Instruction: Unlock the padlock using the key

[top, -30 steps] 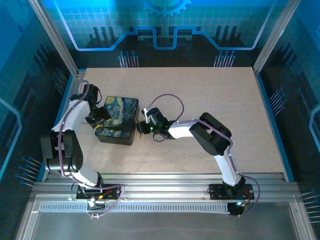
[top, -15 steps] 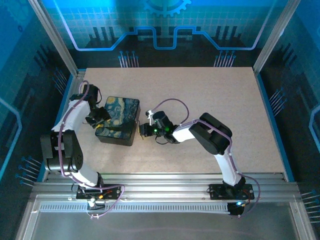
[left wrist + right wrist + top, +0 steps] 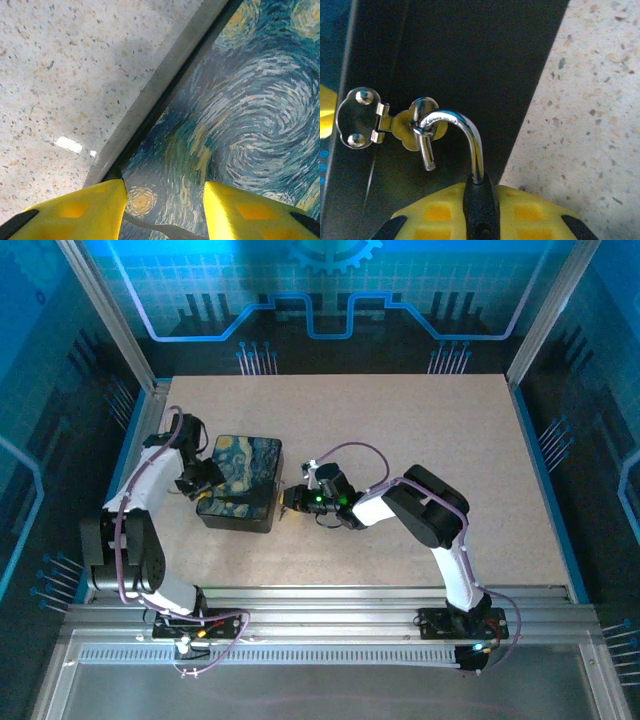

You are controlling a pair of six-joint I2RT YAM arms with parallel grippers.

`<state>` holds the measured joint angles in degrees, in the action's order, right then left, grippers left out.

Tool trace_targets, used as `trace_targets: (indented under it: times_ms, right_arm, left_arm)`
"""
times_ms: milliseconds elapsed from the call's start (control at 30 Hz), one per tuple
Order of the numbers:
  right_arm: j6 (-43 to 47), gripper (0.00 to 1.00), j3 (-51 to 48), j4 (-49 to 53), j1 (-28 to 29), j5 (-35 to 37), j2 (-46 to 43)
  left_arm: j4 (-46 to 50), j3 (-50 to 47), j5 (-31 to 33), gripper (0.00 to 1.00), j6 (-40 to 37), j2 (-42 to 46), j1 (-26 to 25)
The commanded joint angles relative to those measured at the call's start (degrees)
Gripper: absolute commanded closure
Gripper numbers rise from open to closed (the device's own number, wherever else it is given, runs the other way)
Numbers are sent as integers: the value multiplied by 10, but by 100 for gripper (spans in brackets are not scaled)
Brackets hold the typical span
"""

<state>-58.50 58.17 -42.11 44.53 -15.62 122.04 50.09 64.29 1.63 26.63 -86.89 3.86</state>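
- The right jaws are clenched on the padlock (image 3: 480, 210), its dark body pinched between the yellow fingers (image 3: 435, 212).
- The shackle (image 3: 472, 140) runs straight out from them, curves left and hooks through the hasp (image 3: 400, 127) on the side of the box (image 3: 470, 50). Its short leg hangs free beside the body, so the lock looks sprung.
- The box stands on the bench (image 3: 590, 100). Next, probably, that leg must back out of the hasp.
- The left jaws are parted over the painted lid (image 3: 250, 100) at the box's left side, gripping nothing.

No legible text, labels, numbers on padlock (image 3: 480, 205) or box (image 3: 240, 475).
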Motion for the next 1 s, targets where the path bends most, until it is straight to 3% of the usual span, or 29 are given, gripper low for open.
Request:
trace_targets:
  times_ms: [0,167,400,600,700,833,967]
  right_arm:
    - [-64,100,-6,-51,-14,49,-43]
    - [-53,100,-8,-31,-20,88,-63]
    - [-25,100,31,3,-43,78,-55]
    - [-4,100,71,-9,-51,44,-30]
    - [30,100,101,-11,-58,-16,-35]
    - [69,100,153,141,-60,-15,-26]
    - [55,100,167,199,-72,-14,6]
  left_arm:
    - [51,-26,-6,54,22,8,-9]
    - [50,-35,-4,53,27,8,-13]
    - [42,-40,-13,53,41,8,-24]
    - [47,-33,-10,53,42,-2,-32]
    - [48,-33,-2,53,38,-6,-32]
    - [49,-26,6,53,34,-17,-32]
    - [46,-20,5,53,34,-28,-32]
